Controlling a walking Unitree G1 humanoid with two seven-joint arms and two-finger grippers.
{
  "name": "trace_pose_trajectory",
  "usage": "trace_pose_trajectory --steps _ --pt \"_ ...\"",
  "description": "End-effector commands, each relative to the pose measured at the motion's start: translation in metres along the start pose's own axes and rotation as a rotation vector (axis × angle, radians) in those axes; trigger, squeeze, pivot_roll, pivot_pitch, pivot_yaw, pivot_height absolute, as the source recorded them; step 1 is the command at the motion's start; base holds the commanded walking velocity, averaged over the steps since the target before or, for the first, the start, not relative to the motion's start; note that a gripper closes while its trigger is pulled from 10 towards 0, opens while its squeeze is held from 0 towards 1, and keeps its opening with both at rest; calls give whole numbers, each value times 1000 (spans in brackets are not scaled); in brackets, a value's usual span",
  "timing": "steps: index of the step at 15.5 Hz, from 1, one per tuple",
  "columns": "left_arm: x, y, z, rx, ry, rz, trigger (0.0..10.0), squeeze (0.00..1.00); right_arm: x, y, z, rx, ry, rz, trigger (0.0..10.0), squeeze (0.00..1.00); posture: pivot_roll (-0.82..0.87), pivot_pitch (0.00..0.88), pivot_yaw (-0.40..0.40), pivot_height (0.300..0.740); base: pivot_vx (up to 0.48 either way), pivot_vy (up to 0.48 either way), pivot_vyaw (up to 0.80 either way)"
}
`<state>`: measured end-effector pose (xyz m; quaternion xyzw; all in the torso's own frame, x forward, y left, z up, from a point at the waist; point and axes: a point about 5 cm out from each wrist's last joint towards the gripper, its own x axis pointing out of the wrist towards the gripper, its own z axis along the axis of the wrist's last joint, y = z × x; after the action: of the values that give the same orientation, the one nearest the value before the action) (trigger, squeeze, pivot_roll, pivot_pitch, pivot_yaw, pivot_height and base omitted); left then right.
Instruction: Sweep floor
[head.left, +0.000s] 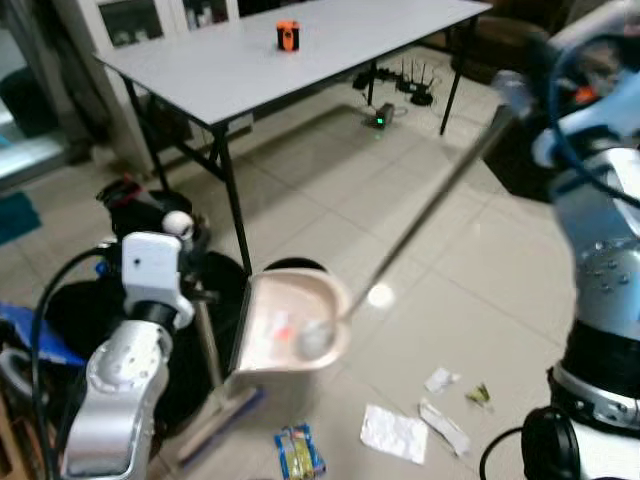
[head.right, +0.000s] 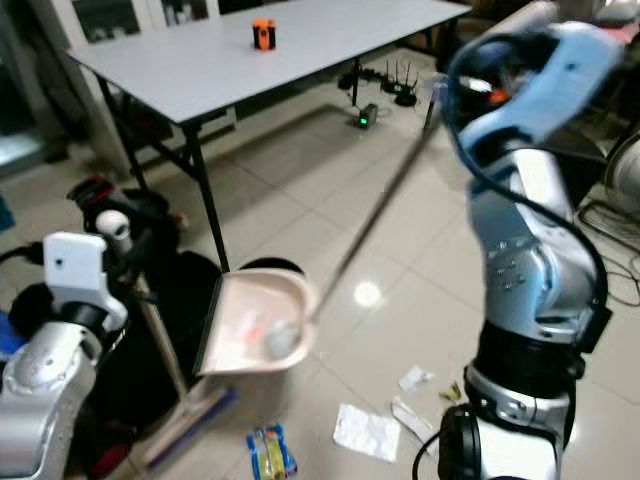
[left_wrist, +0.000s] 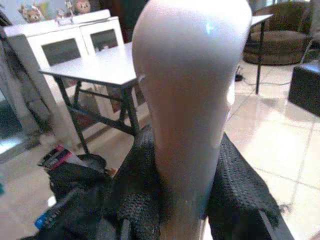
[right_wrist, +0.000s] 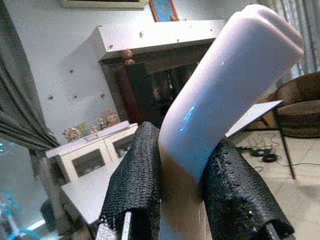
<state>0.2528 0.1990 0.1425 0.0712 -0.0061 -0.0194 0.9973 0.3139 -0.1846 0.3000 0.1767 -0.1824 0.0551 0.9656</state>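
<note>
My left gripper (left_wrist: 185, 170) is shut on the pale broom handle (left_wrist: 192, 90), low on the left beside the black bag. The handle's round white top (head.left: 177, 224) shows above the wrist, and the broom head (head.left: 225, 415) rests on the tiles. My right gripper (right_wrist: 182, 165), raised at the upper right, is shut on the end of the dustpan's long handle (head.left: 430, 210). The pinkish dustpan (head.left: 290, 322) hangs tilted above the floor with some litter inside it. Scattered on the tiles are white paper (head.left: 393, 432), a crumpled wrapper (head.left: 443, 425) and a blue-yellow packet (head.left: 298, 450).
A grey folding table (head.left: 330, 45) with an orange object (head.left: 288, 35) stands ahead, its black legs near the dustpan. A black bag (head.left: 90, 310) and a dark round bin (head.left: 292, 266) sit to the left. Cables and routers (head.left: 405, 85) lie under the table's far side.
</note>
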Motion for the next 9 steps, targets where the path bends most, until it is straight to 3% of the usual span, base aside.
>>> trace_pose_trajectory --steps 1,2,6,9 --pt "2 -3 11 4 -53 -8 10000 0 -1 -6 13 -13 -59 -29 10000 0 35 0 23 740 390 0 0" --pt "2 -3 11 6 -53 -8 10000 0 -1 -7 13 -16 -58 -30 10000 0 35 0 23 740 390 0 0" --pt "2 -3 12 8 -54 -16 10000 0 -1 -7 12 -12 -56 -39 10000 0 36 0 33 740 390 0 800" --pt "4 -4 13 13 -55 -27 10000 0 -3 -13 14 7 -76 -74 10000 0 34 0 43 740 390 0 0"
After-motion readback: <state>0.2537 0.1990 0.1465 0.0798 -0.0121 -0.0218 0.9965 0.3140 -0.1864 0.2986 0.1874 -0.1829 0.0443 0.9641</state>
